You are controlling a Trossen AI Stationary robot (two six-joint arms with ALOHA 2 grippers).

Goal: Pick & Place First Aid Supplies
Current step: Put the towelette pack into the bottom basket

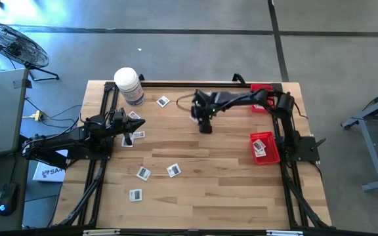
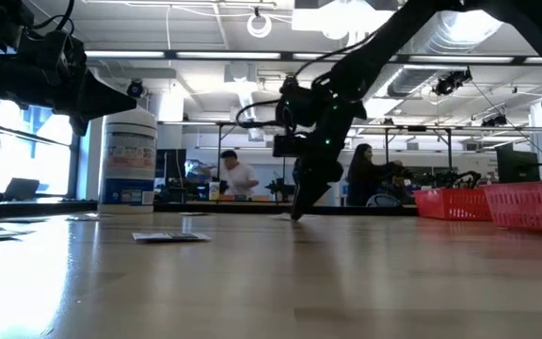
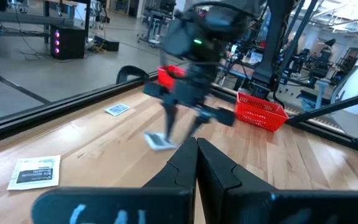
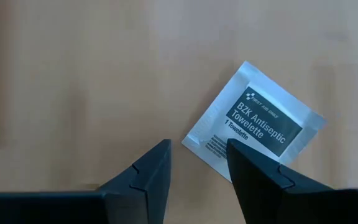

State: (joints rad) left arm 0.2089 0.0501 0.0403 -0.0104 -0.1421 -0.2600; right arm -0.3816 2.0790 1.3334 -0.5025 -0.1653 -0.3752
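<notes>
Right fingers (image 4: 194, 171) stood parted, pointing down at the worktop (image 1: 202, 190), gripping nothing. Just beyond the tips lay one antiseptic towelette packet (image 4: 253, 130), flat on the wood, turned at an angle, one corner reaching in between the two. Seen from above, hung over the middle rear of the worktop (image 1: 205, 124), arm reaching in from the right side. Seen from table height, tips (image 2: 299, 212) came very near the wood; contact could not be told.

Left fingers (image 3: 196, 163) were pressed together, closed on nothing visible. Hovered near the left edge (image 1: 134, 124), aimed across the wood toward the other arm.

Packets lay scattered flat: one by the jar (image 1: 163, 101), two or three close to the left fingers (image 1: 135, 136), two near the middle front (image 1: 143, 173) and (image 1: 173, 170), one farther forward (image 1: 135, 195). From the left wrist, another on the wood close by (image 3: 35, 172), one farther off near the rail (image 3: 117, 109).

Big white jar (image 1: 129, 85) stood upright at the rear left. Red basket (image 1: 265, 147) sat at the right side with white packets inside; a second red basket (image 1: 262, 98) at the rear right corner.

Beyond the worktop, two people (image 2: 238, 175) in the room.
</notes>
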